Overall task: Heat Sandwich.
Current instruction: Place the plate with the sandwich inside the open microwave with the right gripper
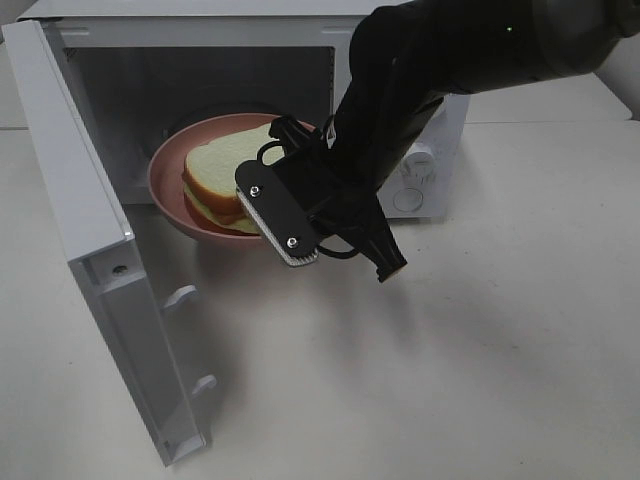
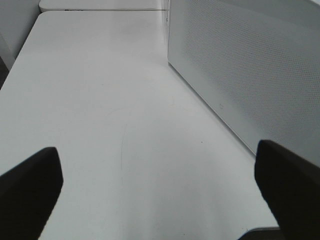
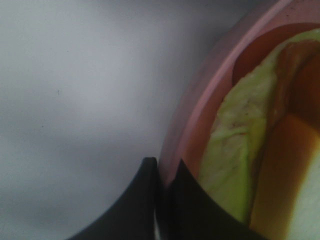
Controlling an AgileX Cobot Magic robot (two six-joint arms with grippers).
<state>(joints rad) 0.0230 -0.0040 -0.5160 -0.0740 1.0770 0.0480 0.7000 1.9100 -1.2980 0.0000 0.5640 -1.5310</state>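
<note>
The sandwich (image 1: 222, 170), white bread with a pale green-yellow filling, lies on a round pink plate (image 1: 163, 185) held at the mouth of the open microwave (image 1: 440, 130), partly inside the cavity. My right gripper (image 1: 262, 208) is shut on the plate's near right rim. The right wrist view shows its fingers (image 3: 145, 200) pinching the pink rim (image 3: 200, 100), with the sandwich (image 3: 235, 135) just beyond. My left gripper (image 2: 157, 152) is open and empty, low over the bare table beside the microwave's side wall (image 2: 240, 65). It does not show in the exterior view.
The microwave door (image 1: 90, 250) swings out wide to the left front, its edge near the plate. The control knobs (image 1: 420, 162) are on the right, behind my right arm. White tabletop (image 1: 450, 360) spreads in front.
</note>
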